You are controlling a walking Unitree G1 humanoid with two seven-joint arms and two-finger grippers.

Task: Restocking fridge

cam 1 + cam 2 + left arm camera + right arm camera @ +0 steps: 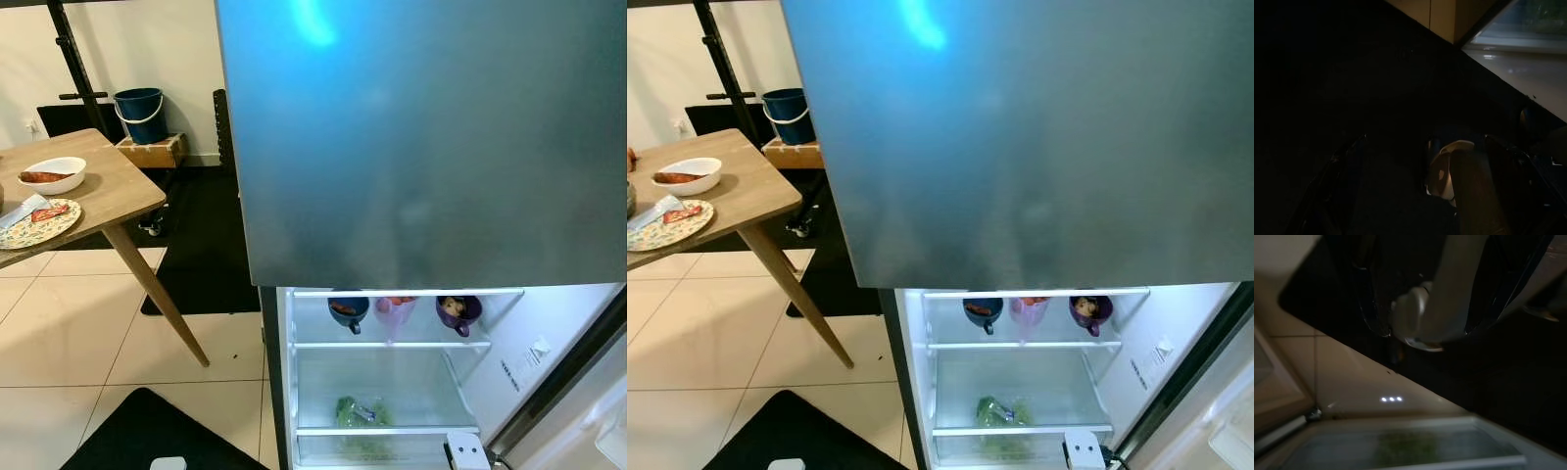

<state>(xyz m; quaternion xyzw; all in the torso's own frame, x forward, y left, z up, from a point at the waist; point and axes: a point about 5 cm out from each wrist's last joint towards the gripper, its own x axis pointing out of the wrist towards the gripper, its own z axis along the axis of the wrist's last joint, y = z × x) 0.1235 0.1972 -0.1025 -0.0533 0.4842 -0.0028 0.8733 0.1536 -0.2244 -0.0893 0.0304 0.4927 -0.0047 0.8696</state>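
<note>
I see the open fridge with three cups on its shelf. Greens lie below. Both claws stand open and empty. A bowl and a plate sit on the table.

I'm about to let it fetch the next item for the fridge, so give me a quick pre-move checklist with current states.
1. Fridge lower compartment open and lit: ok.
2. Space on the upper shelf beside the three cups: cannot tell.
3. Greens settled on the lower shelf: ok.
4. Food waiting on the table: white bowl and patterned plate present, ok.
5. Black mat underfoot, trip risk: cannot tell.
6. Grippers empty: ok.
</note>
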